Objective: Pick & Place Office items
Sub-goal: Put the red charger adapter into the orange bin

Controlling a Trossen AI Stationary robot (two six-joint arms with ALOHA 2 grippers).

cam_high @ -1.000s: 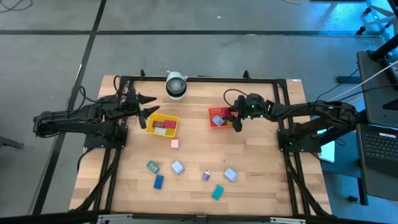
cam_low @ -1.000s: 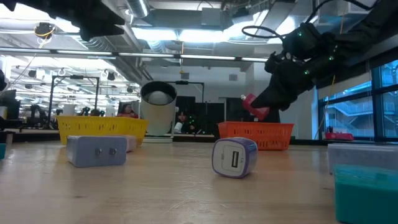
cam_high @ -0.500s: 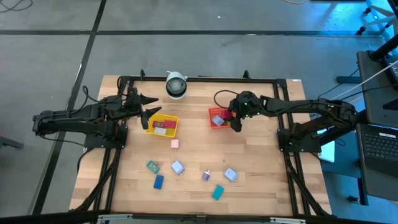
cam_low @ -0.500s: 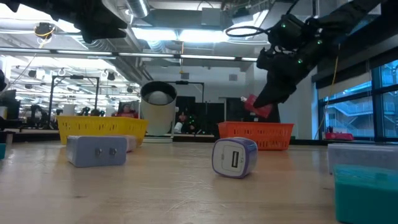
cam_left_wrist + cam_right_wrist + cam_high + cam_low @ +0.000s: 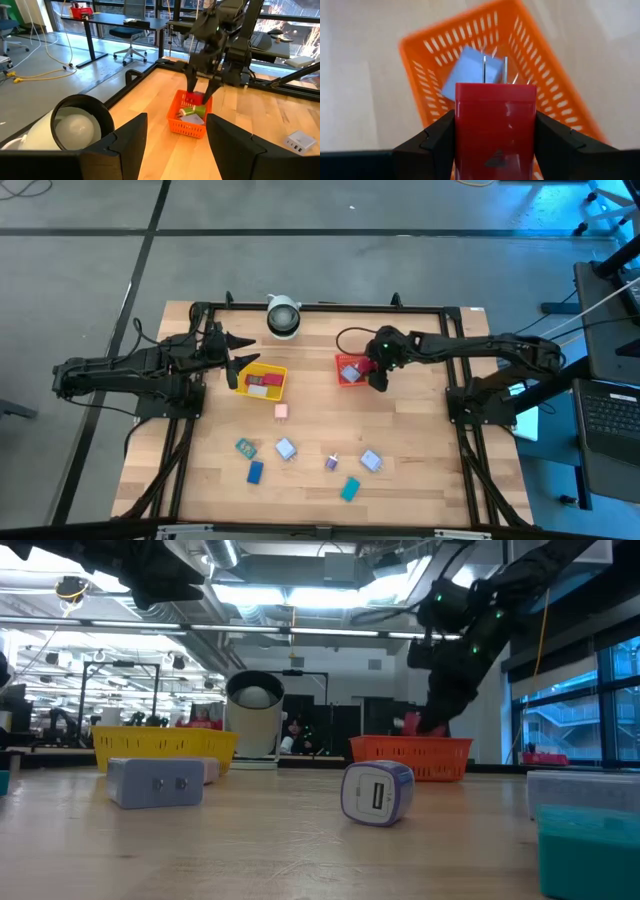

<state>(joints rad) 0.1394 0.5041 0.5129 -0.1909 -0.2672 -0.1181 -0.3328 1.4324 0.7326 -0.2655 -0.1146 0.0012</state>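
Lowered since a second ago, the right gripper (image 5: 372,372) now hangs at the red tray (image 5: 343,379), its jaws clamped on a red charger (image 5: 495,127) whose two metal prongs point down at a pale blue block (image 5: 471,74) lying inside; in the low view the red piece has sunk almost to the tray rim (image 5: 410,748); the left gripper (image 5: 238,365) waits above the yellow tray (image 5: 272,369), jaws spread wide and empty; other office items lie loose on the table (image 5: 420,450), among them a pink block (image 5: 282,411), a purple cube (image 5: 331,463), a teal block (image 5: 349,489) and a whitish adapter (image 5: 155,781).
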